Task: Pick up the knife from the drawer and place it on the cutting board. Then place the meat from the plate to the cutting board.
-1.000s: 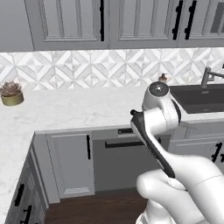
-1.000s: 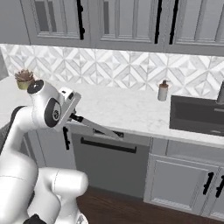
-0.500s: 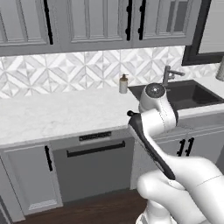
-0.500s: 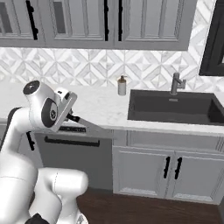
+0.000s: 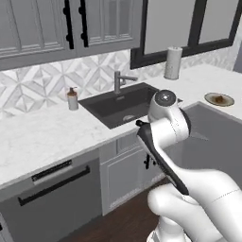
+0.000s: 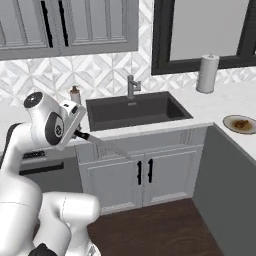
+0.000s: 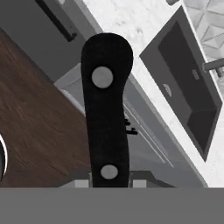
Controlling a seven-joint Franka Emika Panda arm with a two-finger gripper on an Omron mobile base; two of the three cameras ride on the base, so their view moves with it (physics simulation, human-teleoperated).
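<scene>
My gripper (image 7: 109,180) is shut on the knife (image 7: 106,114), whose black handle with two silver rivets runs up the middle of the hand view. In the right base view the gripper (image 6: 78,133) is held in the air in front of the counter, and the knife (image 6: 107,145) juts out to the right and slightly down. The left base view has the knife hidden behind the gripper. Far right on the counter lies the plate (image 5: 211,97) (image 6: 228,122) with the meat (image 5: 219,99) (image 6: 241,123) on it. The drawer and the cutting board are out of view.
A dark sink (image 5: 124,105) (image 6: 135,111) with a faucet (image 6: 132,86) is set in the white counter (image 5: 38,137). A soap bottle (image 5: 72,99) (image 6: 75,93) stands left of it, a paper towel roll (image 5: 173,62) (image 6: 207,73) to its right. A dishwasher front (image 5: 52,191) and cabinet doors (image 6: 145,172) lie below.
The whole scene has slid left in both base views, so the camera has turned to the right with my base. The paper towel roll and plate have come into view. The knife stays gripped.
</scene>
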